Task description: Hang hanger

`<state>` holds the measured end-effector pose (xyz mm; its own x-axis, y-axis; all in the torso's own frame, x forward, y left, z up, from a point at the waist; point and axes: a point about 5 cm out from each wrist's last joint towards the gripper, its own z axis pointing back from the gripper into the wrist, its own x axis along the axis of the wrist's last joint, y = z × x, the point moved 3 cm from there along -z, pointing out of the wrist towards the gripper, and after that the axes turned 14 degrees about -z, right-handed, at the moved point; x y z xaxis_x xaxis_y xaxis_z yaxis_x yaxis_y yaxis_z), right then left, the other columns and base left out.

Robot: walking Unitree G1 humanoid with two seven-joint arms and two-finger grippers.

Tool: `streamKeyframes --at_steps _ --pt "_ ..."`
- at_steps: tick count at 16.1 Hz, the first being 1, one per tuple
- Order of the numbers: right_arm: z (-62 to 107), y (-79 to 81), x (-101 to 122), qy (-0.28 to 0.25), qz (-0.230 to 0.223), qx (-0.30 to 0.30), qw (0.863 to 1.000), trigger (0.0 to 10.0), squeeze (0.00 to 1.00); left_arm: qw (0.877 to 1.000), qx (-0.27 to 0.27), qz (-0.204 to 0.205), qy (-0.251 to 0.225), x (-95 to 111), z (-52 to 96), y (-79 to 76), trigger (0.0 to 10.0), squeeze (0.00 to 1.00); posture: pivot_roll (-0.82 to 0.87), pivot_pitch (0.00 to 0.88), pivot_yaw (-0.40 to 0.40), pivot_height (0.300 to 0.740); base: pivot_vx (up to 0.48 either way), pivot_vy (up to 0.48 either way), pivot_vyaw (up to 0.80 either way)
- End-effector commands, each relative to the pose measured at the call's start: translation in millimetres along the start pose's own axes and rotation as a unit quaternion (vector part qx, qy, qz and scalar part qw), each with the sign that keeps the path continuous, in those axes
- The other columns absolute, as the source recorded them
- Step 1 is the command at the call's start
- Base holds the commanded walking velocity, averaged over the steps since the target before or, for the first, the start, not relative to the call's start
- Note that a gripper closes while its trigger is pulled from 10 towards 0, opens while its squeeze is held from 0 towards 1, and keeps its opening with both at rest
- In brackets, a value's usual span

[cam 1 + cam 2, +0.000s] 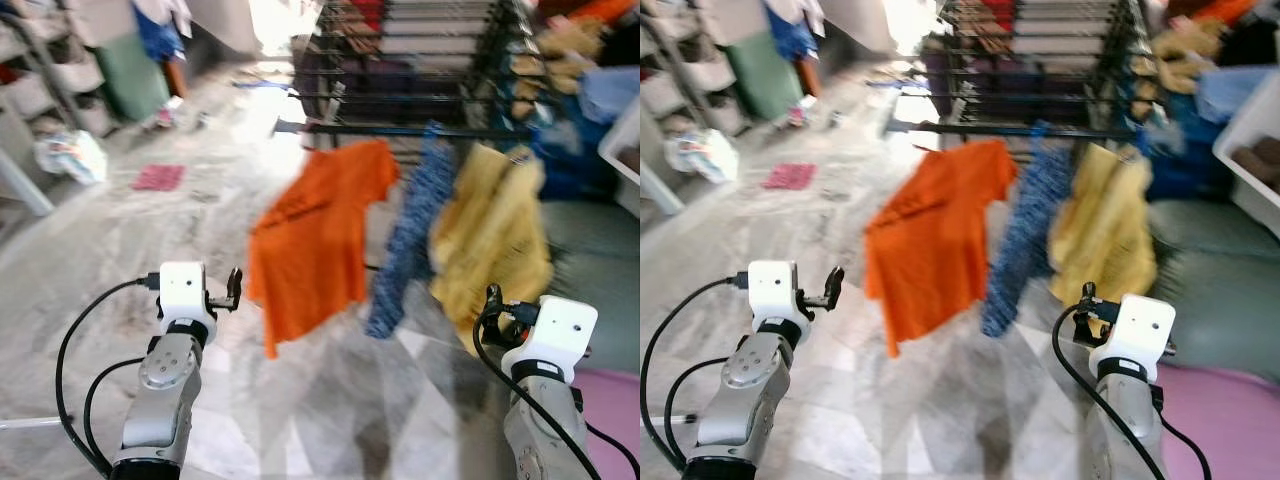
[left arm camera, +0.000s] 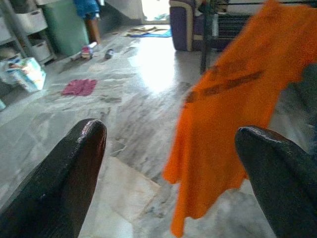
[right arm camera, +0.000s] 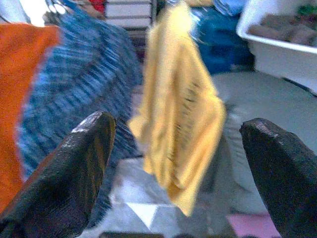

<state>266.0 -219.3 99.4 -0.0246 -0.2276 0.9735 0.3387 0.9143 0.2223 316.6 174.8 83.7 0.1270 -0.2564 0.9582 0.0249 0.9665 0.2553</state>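
Three garments hung from the dark rail of the drying rack (image 1: 400, 131): an orange shirt (image 1: 315, 235) toward 11 o'clock of the scene's middle, a blue checked piece (image 1: 405, 235) just beside it at 12, and a yellow garment (image 1: 495, 235) at 1 to 2 o'clock. The hangers themselves could not be made out in the blur, so the task's thing was presumably hidden at the tops of these clothes on the rail. The left gripper (image 2: 168, 163) was raised at 8 o'clock, its fingers (image 2: 74, 163) spread wide and holding nothing, aimed past the orange shirt's hem. The right gripper (image 3: 178, 163) stood at 4 o'clock, fingers (image 3: 79, 158) likewise spread and empty, facing the yellow garment, with the blue piece off to one side. The head views were smeared, suggesting the robot was in motion, and both grippers were well apart from the rail. To do this step well, it seemed wise to settle the stance first, bring the rail into sharp view, and only then reach, since swinging cloth could snag a finger. A pink cloth (image 1: 158, 177) lay on the marble floor (image 1: 130, 240) at 10 o'clock.
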Motion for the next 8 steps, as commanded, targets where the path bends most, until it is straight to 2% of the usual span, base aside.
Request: streamKeyframes --at_steps 1,7,8 --pt "-0.7 4.0 -3.2 0.005 -0.007 0.004 1.0 10.0 0.0 1.0 0.012 -0.004 0.002 -1.8 -1.2 8.7 10.0 0.0 -0.04 0.031 0.062 0.74 0.0 0.48 0.0" --pt "-4.9 5.0 -2.8 0.002 -0.011 0.002 1.0 10.0 0.0 1.0 0.004 -0.002 0.003 -4.2 -1.2 2.7 10.0 0.0 -0.04 0.044 0.061 0.74 0.0 0.48 0.0" --pt "-6.2 5.5 -2.6 0.001 -0.011 0.001 1.0 10.0 0.0 1.0 0.002 0.0 0.002 -3.5 -1.8 1.3 10.0 0.0 -0.04 0.045 0.059 0.74 0.0 0.48 -0.43"
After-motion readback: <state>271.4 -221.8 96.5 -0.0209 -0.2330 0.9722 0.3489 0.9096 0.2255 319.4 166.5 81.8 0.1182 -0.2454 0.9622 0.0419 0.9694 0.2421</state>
